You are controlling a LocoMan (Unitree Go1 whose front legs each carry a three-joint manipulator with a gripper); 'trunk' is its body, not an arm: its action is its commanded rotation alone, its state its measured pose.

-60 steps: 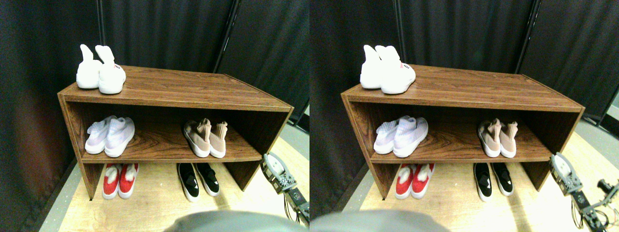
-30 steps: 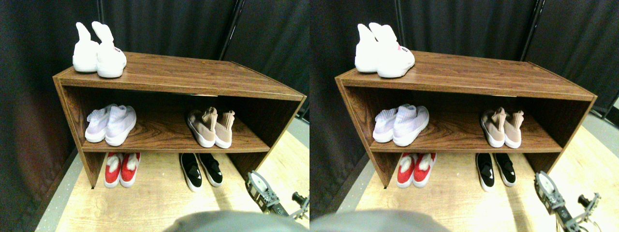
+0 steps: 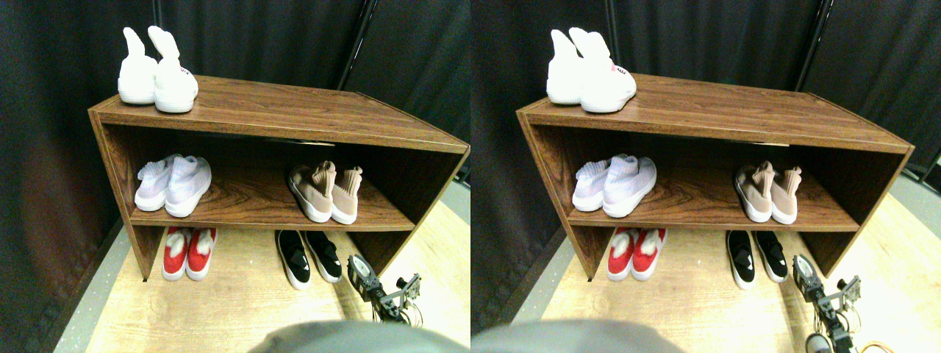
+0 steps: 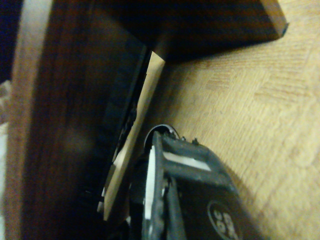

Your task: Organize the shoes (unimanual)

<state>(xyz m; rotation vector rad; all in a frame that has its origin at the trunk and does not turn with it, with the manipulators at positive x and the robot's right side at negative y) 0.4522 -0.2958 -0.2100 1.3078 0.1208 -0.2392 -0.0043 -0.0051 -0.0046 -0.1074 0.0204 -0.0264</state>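
shoes: The tan shoes (image 3: 326,193) sit side by side on the middle shelf (image 3: 250,213), at its right end, toes toward the back.
feel: They look light and soft on top, like socks. I think the knit would squash if pinched.
soles: Thick, white and firm. They look a bit smooth.
where to hold: The ribbed collar at the ankle stands up, so it looks like the best spot to grab. The heel may work too.
pincer: The pincer (image 3: 362,269) is low by the floor (image 3: 242,309), near the black shoes (image 3: 309,256) and the rack's right leg. I cannot tell if it is wide or narrow. It holds nothing that I can see.
rack: Dark brown wood, flat and hard, with a smooth grain.
floor: Pale wood planks.
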